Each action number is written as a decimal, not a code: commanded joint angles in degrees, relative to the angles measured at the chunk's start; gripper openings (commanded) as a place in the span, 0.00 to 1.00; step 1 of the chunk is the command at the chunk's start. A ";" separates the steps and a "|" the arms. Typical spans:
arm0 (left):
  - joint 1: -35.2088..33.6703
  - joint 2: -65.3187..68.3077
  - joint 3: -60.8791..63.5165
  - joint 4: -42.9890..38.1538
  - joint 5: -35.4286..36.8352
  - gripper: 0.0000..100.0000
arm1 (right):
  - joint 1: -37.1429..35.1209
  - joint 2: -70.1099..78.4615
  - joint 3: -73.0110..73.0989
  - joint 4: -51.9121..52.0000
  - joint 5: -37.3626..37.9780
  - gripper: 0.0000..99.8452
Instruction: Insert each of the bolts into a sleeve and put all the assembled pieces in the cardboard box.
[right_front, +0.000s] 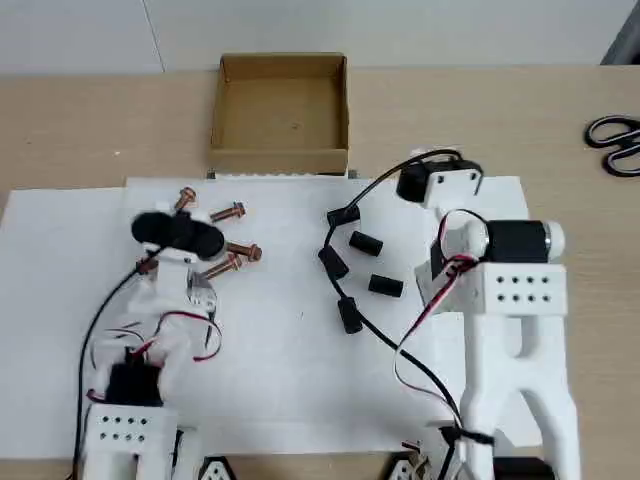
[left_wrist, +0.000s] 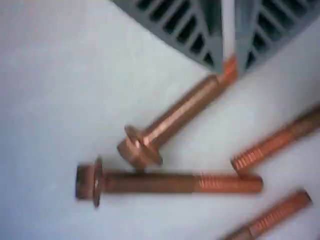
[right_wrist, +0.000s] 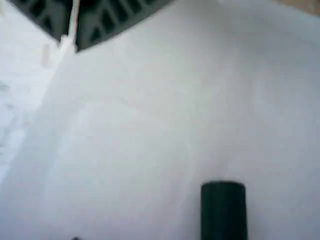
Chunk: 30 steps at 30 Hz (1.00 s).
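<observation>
Several copper bolts (right_front: 230, 212) lie on the left of the white sheet, and several black sleeves (right_front: 366, 242) lie in the middle. The cardboard box (right_front: 282, 66) stands at the back, with nothing in it. My left gripper (left_wrist: 229, 62) is shut on the threaded tip of one bolt (left_wrist: 175, 115), whose head rests on the sheet. In the high view that gripper (right_front: 197, 272) is down among the bolts. My right gripper (right_wrist: 67, 42) is shut with nothing in it, hanging over bare sheet near a sleeve (right_wrist: 223, 210). From above, it (right_front: 432, 270) is right of the sleeves.
Three more bolts (left_wrist: 170, 181) lie close around the held one. A black cable (right_front: 340, 290) curves across the sheet among the sleeves. Scissors (right_front: 615, 140) lie at the table's far right. The white sheet (right_front: 300, 380) is bare near the front.
</observation>
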<state>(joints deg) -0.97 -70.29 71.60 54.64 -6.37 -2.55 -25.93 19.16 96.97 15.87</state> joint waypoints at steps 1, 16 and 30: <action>-0.44 4.66 -14.02 7.47 -0.44 0.01 | 0.40 2.24 -0.44 -1.89 2.37 0.01; -0.53 48.00 -44.26 31.03 -4.22 0.08 | -6.11 13.32 -4.31 -6.29 11.69 0.12; -0.53 49.05 -38.20 30.77 -17.41 0.08 | -10.24 20.88 -4.22 -13.49 27.34 0.16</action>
<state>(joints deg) -1.23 -20.88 32.31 85.32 -21.93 -12.57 -5.45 17.14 84.40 40.66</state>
